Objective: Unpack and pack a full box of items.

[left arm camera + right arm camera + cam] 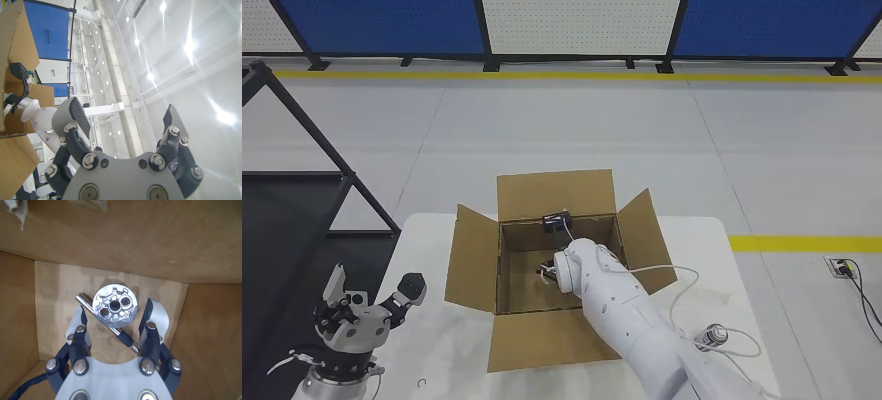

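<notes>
Box: cardboard box [556, 193] open, table centre | Right gripper [115, 305]: inside, spread, empty, above metal disc [115, 307] overlapping steel rod [124, 339] on floor | Left gripper [122, 103]: spread, empty, near-left | Progress: unpacking seemingly unfinished; repacking ahead.

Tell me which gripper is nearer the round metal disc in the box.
Right. The right gripper hangs open inside the cardboard box, over the metal disc; the left gripper sits outside the box, well off to one side.
</notes>
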Tool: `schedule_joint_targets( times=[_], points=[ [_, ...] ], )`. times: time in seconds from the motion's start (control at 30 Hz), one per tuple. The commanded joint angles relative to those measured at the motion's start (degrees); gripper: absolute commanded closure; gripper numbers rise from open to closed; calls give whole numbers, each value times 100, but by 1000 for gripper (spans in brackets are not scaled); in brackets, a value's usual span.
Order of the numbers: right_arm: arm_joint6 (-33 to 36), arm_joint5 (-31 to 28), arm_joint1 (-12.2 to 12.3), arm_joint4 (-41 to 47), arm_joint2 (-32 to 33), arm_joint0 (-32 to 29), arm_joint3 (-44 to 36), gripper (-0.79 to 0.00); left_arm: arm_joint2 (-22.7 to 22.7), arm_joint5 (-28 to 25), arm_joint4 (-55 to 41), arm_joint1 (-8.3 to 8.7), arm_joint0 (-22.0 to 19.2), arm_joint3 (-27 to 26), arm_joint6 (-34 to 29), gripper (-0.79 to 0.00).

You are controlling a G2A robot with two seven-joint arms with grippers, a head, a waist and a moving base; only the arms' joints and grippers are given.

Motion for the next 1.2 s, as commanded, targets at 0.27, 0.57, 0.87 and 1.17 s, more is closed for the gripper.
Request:
schedule_joint_targets(
  times=[0.27, 0.57, 0.87, 1.17],
  points=[
    [-257, -6, -18, 49, 111, -66, 43, -289, 0, 0, 0, 0, 0, 0, 0, -785],
    [-372, 40, -10, 11, 182, -49, 58, 0, 0, 0, 0, 0, 0, 0, 0, -785],
    [-581, -55, 20, -19, 264, -46, -25, 0, 0, 0, 0, 0, 0, 0, 0, -785],
    [-735, -671, 145, 54, 420, -27, -34, 0, 0, 0, 0, 0, 0, 0, 0, -785]
  ],
)
